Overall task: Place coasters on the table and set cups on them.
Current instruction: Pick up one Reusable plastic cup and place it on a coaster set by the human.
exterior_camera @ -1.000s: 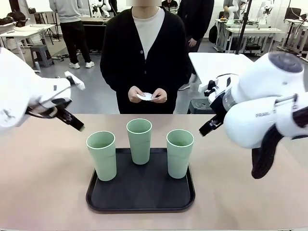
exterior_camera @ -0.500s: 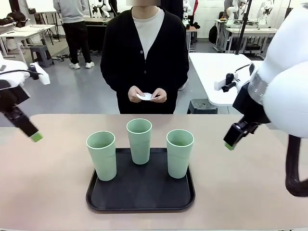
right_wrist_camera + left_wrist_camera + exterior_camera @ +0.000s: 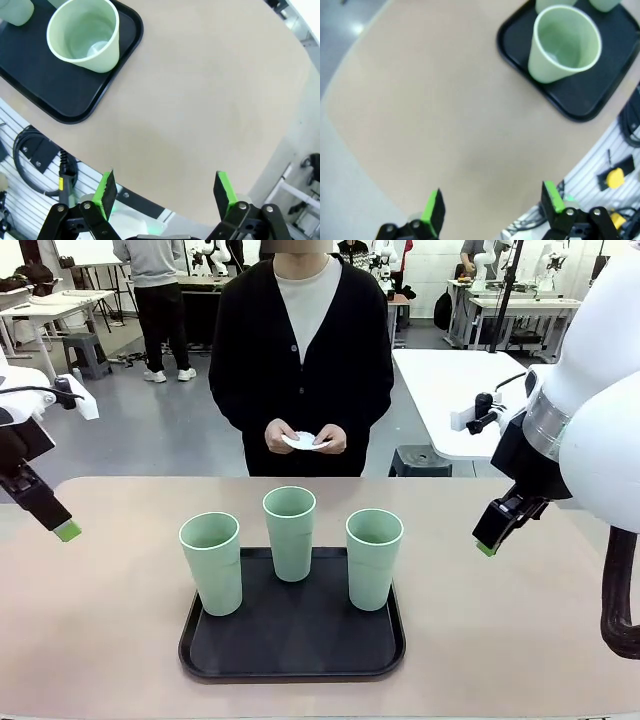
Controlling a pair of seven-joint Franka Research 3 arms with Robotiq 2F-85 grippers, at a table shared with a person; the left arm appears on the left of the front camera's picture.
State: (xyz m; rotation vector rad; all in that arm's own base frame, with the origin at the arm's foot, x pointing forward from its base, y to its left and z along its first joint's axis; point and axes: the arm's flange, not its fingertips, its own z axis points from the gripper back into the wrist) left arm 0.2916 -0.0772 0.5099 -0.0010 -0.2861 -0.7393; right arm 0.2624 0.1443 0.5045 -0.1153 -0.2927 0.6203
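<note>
Three pale green cups [image 3: 289, 532] stand upright on a black tray [image 3: 290, 645], which lies in the middle of the beige tabletop [image 3: 110, 620] on the side near the robot. The cups do not touch each other: one is at the back in the middle, and the left cup [image 3: 211, 562] and the right cup [image 3: 374, 557] are a little nearer to the robot. In the wrist views these two outer cups are empty inside.

The coasters [image 3: 305, 440] are not on the tabletop. The person behind the far edge holds them as thin white paper between both hands [image 3: 332, 440], in front of the body. I cannot tell how many there are.

The left claw [image 3: 492, 200] hangs above the left end of the tabletop, well apart from the tray. Its fingers stand wide, and between them there is only bare tabletop. The right claw [image 3: 164, 186] hangs above the right part of the tabletop, also well apart from the tray. It is wide too and holds nothing.
</note>
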